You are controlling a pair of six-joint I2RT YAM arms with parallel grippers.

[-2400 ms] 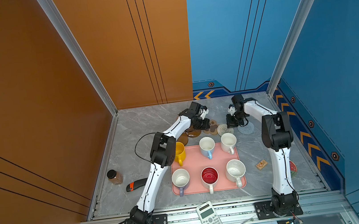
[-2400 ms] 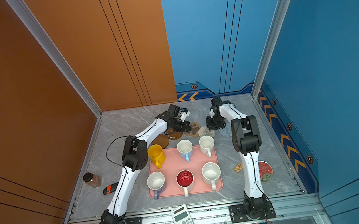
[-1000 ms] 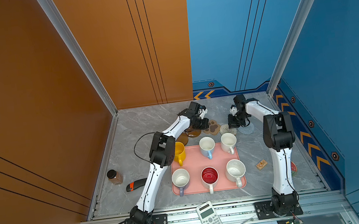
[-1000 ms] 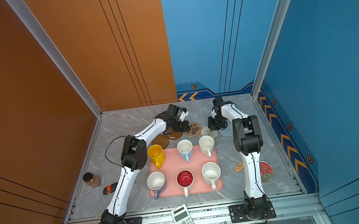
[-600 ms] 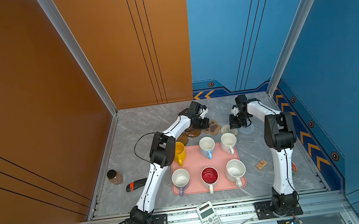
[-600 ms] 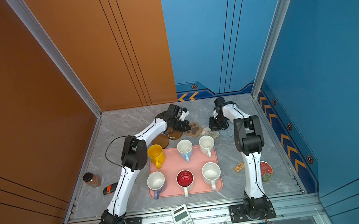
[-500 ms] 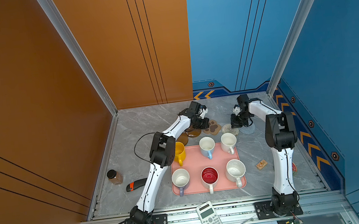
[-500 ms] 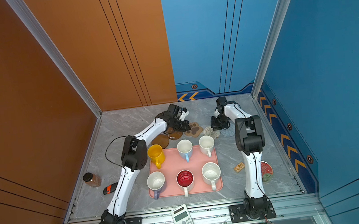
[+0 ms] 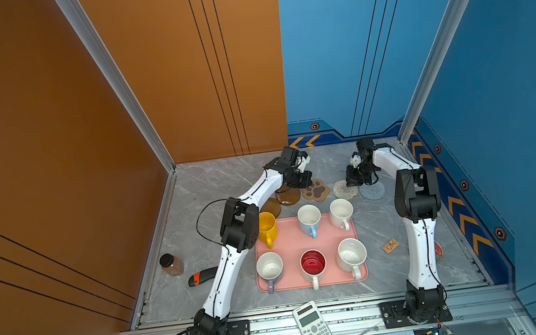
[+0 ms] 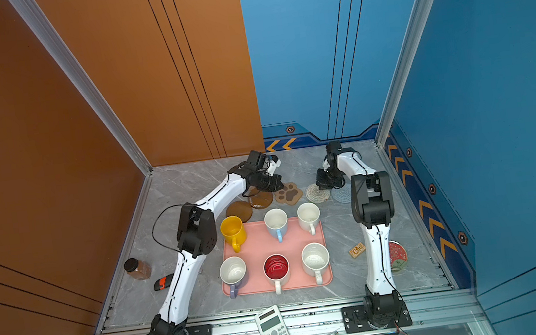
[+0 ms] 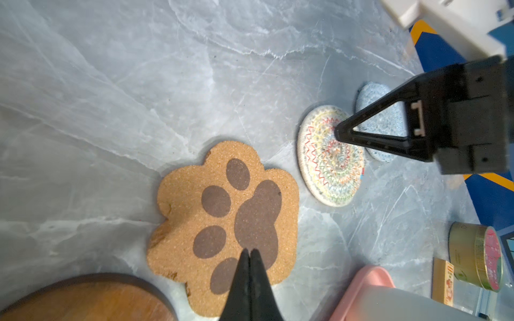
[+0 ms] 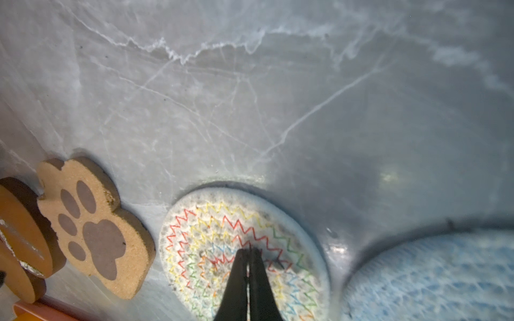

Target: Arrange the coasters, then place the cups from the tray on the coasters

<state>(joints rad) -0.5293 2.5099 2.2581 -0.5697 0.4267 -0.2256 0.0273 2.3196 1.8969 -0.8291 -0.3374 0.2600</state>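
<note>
1. Worktop [image 9: 226, 180]: the coasters [image 10: 342, 196] are laid in a row on it, just behind the tray.
2. Tray [image 9: 289, 242]: all six cups [image 9: 313, 262] are kept on it, so no cup has been moved yet.
3. Paw coaster [image 11: 222, 216]: it is clear below the raised left jaws, which are shut tight with nothing held.
4. White coaster [image 12: 211, 236]: it seems to be pressed by the right jaws, also shut and empty.
5. Each coaster should be slid slowly with a light push, and gaps should be left, since the brown discs [image 9: 287, 196] look bunched together.
</note>
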